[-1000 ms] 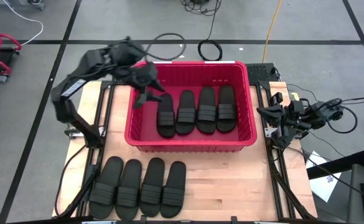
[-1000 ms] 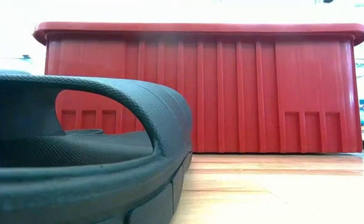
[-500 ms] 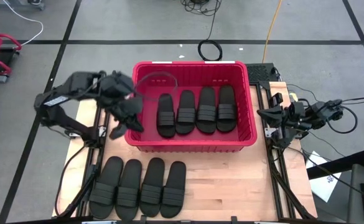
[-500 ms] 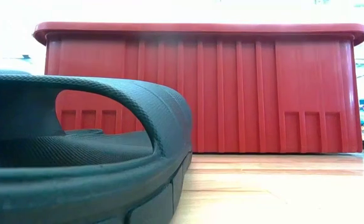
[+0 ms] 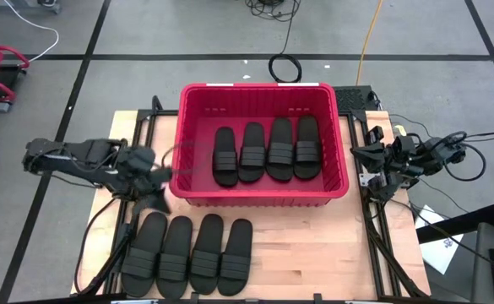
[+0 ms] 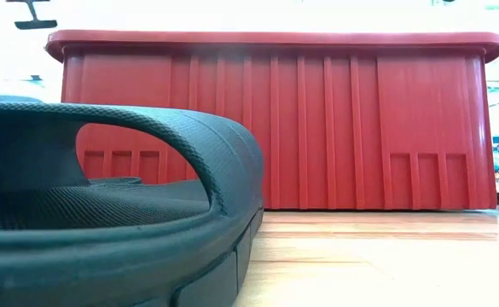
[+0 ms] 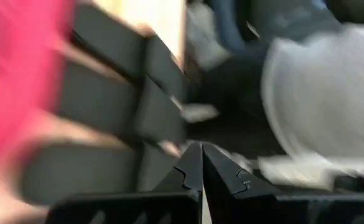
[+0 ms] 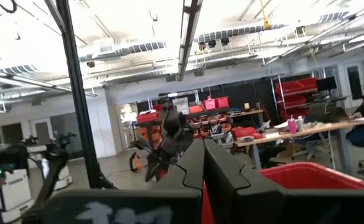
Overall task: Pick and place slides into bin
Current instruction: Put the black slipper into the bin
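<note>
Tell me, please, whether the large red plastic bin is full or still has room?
Partly full: the large red plastic bin holds four black rubber slides abreast, its bare red floor showing at the left.

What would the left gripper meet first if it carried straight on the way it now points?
Probably the leftmost sandal of the table row: the shut left gripper points down towards it, beside the bin. Its height above the sandal is unclear.

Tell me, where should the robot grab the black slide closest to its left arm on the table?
Probably by the wide ribbed strap of the leftmost black rubber slide sandal, coming straight down from above. It lies flat, sole down, on the wooden table, and the strap arches up, leaving a gap for one finger. The shut left end effector is nearest.
</note>
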You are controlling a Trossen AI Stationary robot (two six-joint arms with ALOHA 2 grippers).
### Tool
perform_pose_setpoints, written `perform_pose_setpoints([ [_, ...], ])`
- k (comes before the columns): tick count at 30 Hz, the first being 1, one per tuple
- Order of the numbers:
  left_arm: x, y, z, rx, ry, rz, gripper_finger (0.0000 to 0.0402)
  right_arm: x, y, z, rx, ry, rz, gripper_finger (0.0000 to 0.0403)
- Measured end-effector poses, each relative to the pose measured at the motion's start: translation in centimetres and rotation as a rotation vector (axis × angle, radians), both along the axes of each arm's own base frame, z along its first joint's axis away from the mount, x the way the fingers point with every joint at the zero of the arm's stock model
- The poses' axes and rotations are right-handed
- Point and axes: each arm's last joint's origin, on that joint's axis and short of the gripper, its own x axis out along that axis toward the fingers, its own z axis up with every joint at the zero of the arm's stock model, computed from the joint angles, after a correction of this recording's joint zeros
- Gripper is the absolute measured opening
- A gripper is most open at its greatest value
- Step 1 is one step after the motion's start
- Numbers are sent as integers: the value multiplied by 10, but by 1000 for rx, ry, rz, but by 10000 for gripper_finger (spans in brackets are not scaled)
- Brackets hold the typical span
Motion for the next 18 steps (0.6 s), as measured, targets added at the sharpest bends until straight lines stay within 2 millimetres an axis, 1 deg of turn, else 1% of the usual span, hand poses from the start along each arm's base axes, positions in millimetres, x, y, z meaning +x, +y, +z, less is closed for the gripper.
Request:
perform_pose_setpoints([
  [2, -9, -9, -10, -83, 58, -85, 15, 0, 0, 0, 18, 0, 8, 0],
  [5, -20, -21, -23, -165, 210, -135, 38, 0, 0, 0, 26, -1, 11, 0],
  [7, -25, -31, -29, -189, 296, -172, 58, 0, 0, -1, 24, 3, 12, 0],
  [13, -32, -59, -43, -122, 393, -255, 136, 0, 1, 0, -4, 0, 34, 0],
  [18, -33, -72, -66, -28, 432, -287, 212, 0, 2, 0, -7, -10, 86, 0],
])
